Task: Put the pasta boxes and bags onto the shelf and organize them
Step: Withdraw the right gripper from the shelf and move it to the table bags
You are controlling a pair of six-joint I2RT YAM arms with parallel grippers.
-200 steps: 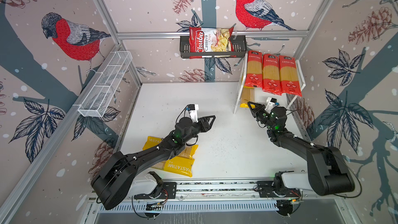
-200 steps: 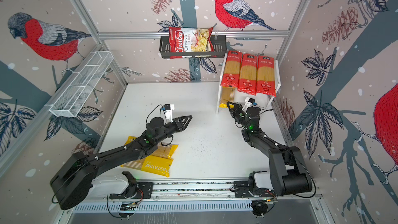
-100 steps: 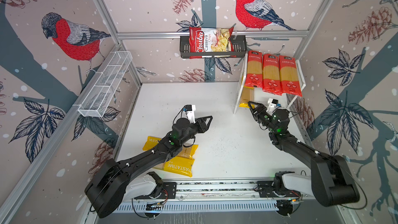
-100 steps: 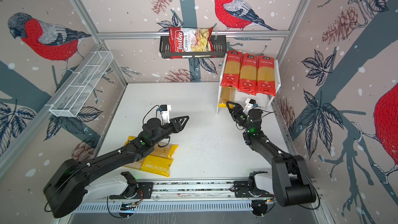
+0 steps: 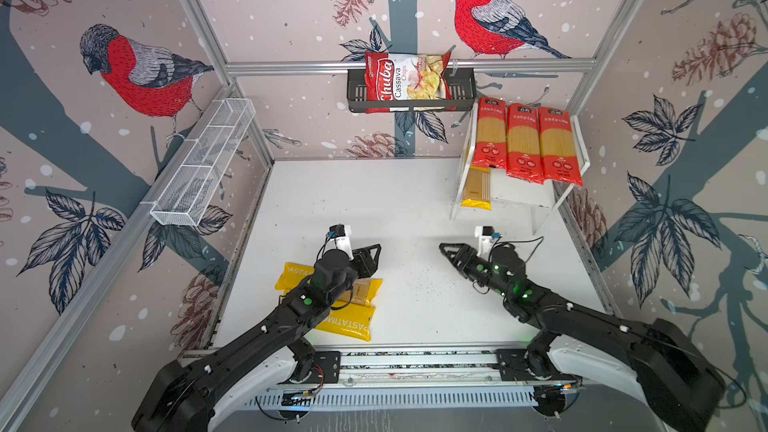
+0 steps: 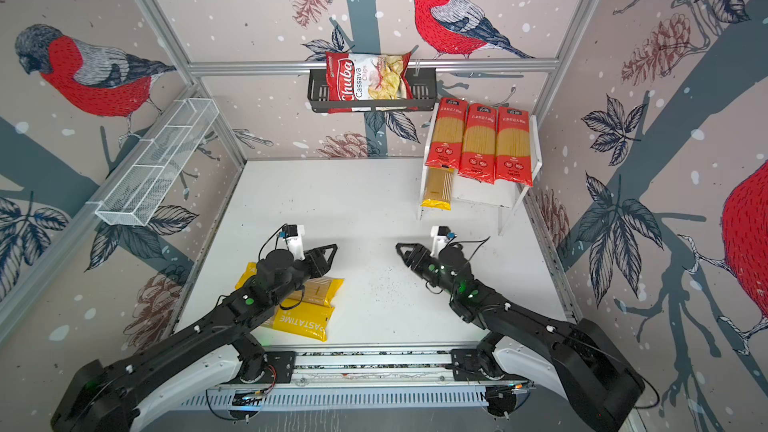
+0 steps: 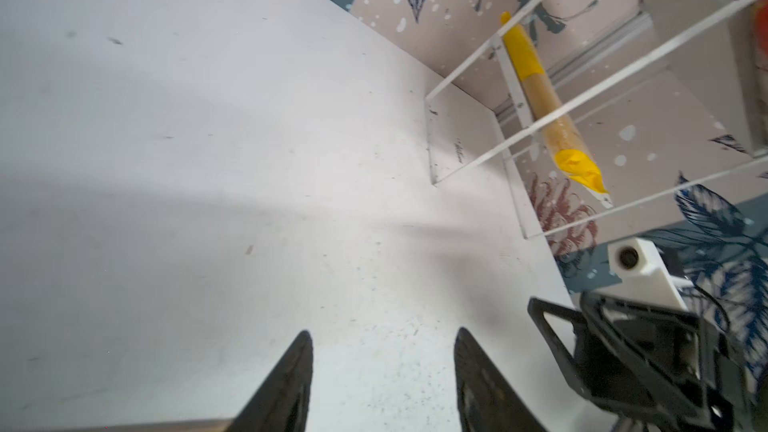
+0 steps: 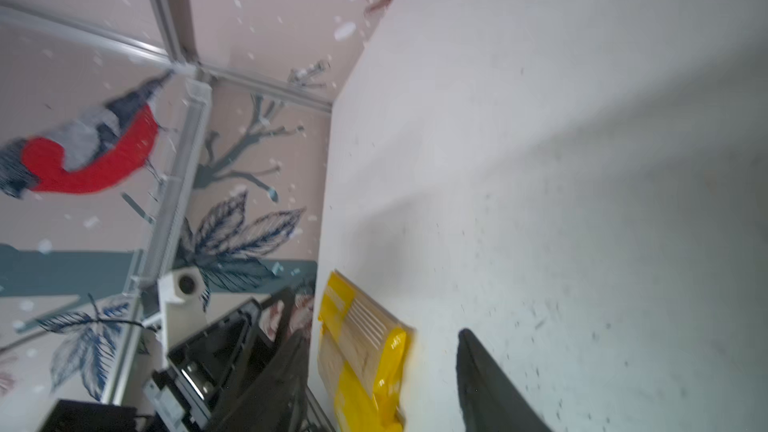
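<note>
Shelf (image 5: 578, 160): three red packets (image 5: 523, 147) side by side on the top board, one yellow packet (image 5: 477, 187) on the lower board. Two yellow packets (image 5: 349, 324) overlap on the tabletop (image 5: 374, 201) beneath the left arm. Black basket (image 5: 462, 91) holds a chips bag (image 5: 405, 81). Left claw (image 7: 382, 336) and right claw (image 5: 444, 249): both spread, holding nothing.

In both top views, the white shelf (image 5: 523, 195) at two o'clock carries three red packets (image 5: 523, 143) with pale lettering and clear windows over pale gold strands. A single yellow packet (image 5: 476, 189) lies under them. At seven o'clock I see two yellow packets (image 5: 349, 322) with pale lettering on the white, dark-speckled table (image 5: 374, 201). At twelve, a black basket (image 5: 461, 91) holds a red-and-white chips bag (image 5: 405, 81). At ten hangs a white mesh basket (image 5: 199, 168). The walls (image 5: 291, 6) are dusty pink with red-breasted grey birds, slate branches and brown pinecones.
</note>
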